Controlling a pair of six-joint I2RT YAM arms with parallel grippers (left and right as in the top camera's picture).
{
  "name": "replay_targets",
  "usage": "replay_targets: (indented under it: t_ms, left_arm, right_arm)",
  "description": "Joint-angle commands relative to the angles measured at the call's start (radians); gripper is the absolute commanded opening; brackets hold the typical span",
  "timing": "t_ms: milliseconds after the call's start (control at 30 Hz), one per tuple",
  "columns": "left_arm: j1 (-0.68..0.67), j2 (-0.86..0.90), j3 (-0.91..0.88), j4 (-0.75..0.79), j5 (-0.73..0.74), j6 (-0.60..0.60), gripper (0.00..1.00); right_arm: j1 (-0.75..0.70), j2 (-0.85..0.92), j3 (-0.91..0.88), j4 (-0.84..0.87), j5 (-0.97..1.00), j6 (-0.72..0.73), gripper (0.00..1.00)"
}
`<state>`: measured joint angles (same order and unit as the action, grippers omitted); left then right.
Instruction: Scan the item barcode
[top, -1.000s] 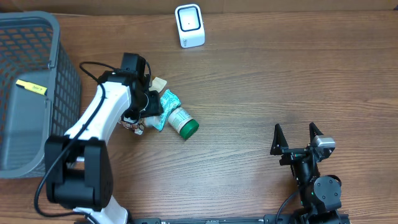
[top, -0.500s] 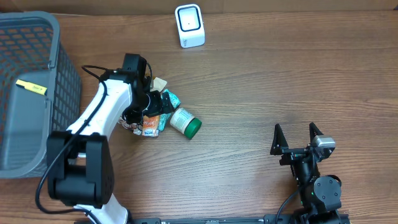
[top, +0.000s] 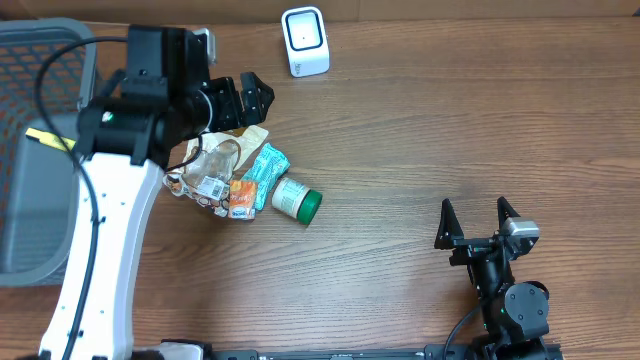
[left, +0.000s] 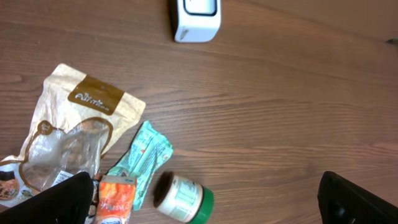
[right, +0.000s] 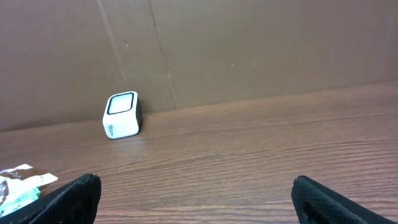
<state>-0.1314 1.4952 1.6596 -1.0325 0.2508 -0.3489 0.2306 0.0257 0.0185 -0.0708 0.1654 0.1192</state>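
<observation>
My table (top: 430, 140) is brown wood grain, evenly lit; behind its far edge stands a plain brown cardboard wall (right: 249, 43).

Even, soft light — sharp, glare-free

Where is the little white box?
In the overhead view, the white box stands near the table's far edge, up and right of the snack pile.
</observation>
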Motion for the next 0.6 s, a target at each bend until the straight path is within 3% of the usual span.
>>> replay_targets:
  t_ms: [0, 233, 433, 567]
  left_arm:
    - [0.0, -0.019, 0.008, -0.007, 0.008, 0.013, 1.0]
    - [0.154, -0.027, 0.159, -0.039, 0.087, 0.013, 1.0]
    - [0.377, -0.024, 0.404, -0.08, 0.105, 0.012, 1.0]
    - [0.562, -0.024, 0.458, -0.081, 0.06, -0.037, 1.0]
  right_arm:
    - [0.0, -0.001, -0.01, 0.005, 0.014, 0.005, 1.0]
    - [0.0, -0.001, -0.01, 0.005, 0.014, 0.005, 1.0]
    - [0.0, -0.001, -0.01, 0.005, 0.014, 0.005, 1.0]
    - [0.0, -0.001, -0.01, 0.005, 0.014, 0.005, 1.0]
